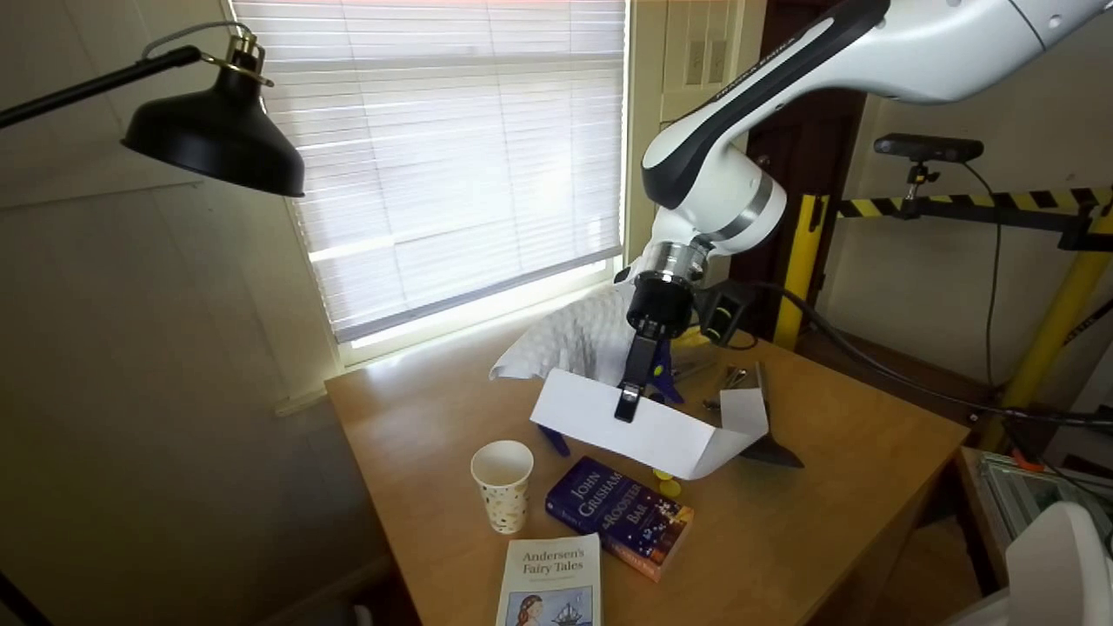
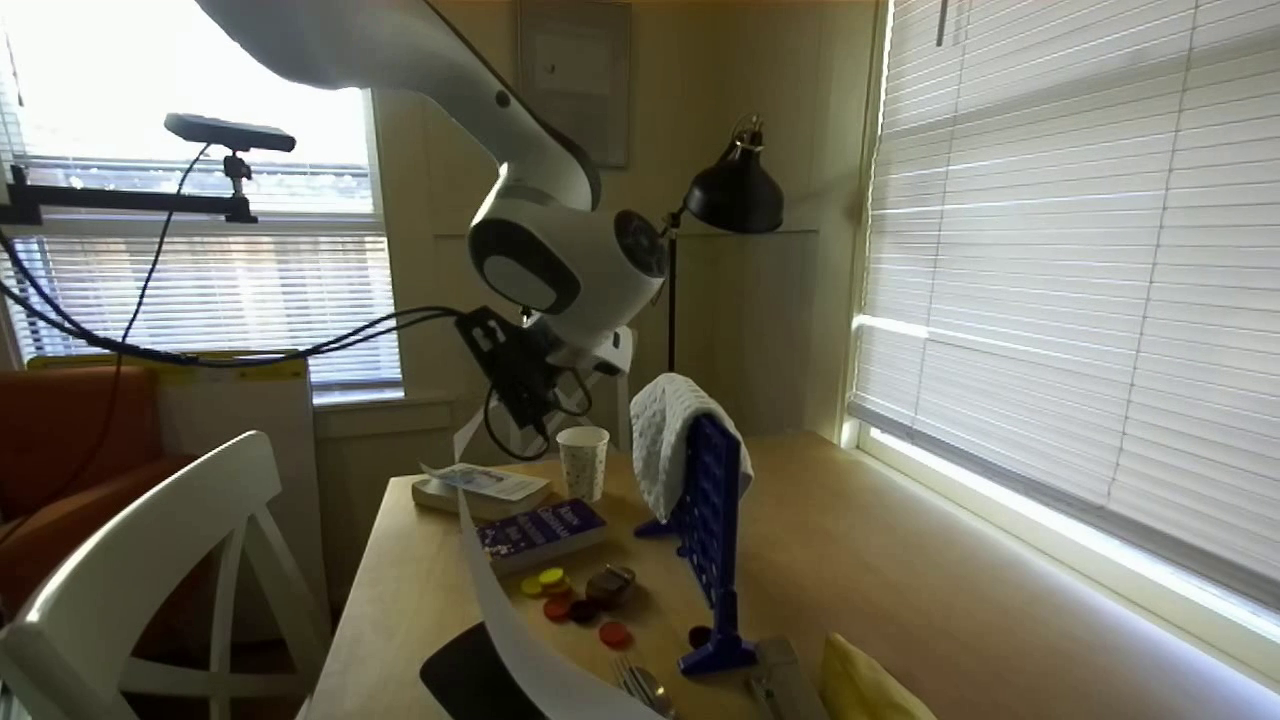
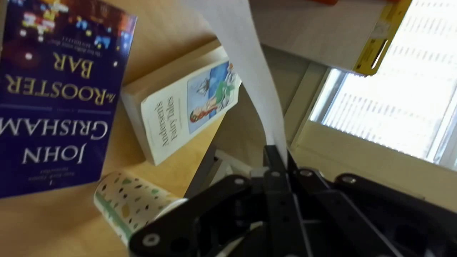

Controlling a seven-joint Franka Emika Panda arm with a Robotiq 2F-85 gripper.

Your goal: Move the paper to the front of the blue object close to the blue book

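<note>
Paper (image 1: pixel 658 440) sags from my hand (image 3: pixel 281 157) above the counter (image 1: pixel 783 539), its loose end turned up, as I run the arm from a distance. The fingers are clamped on the sheet at one edge, one on each face, probably because something so thin offers no better hold; the rest, unsupported, bows, presumably under its own weight. In an exterior view it hangs just beyond the blue book (image 1: pixel 619 515), which lies flat, cover up, and serves, I judge, as my marker for the drop. The tall blue frame (image 2: pixel 712 500) stands upright on its feet, apart from the sheet, with a white cloth (image 2: pixel 660 440) draped over the top so that it hangs down both sides. A cup (image 1: pixel 504 500) and a white book (image 1: pixel 552 565) sit near the blue book; a swinging sheet could brush either, I think. Whether the lower bend touches anything I cannot tell. The placing is not yet done: my next move calls for a slow descent in front of the frame, close to the blue book, letting go only once the sheet lies flat, lest it slide.
</note>
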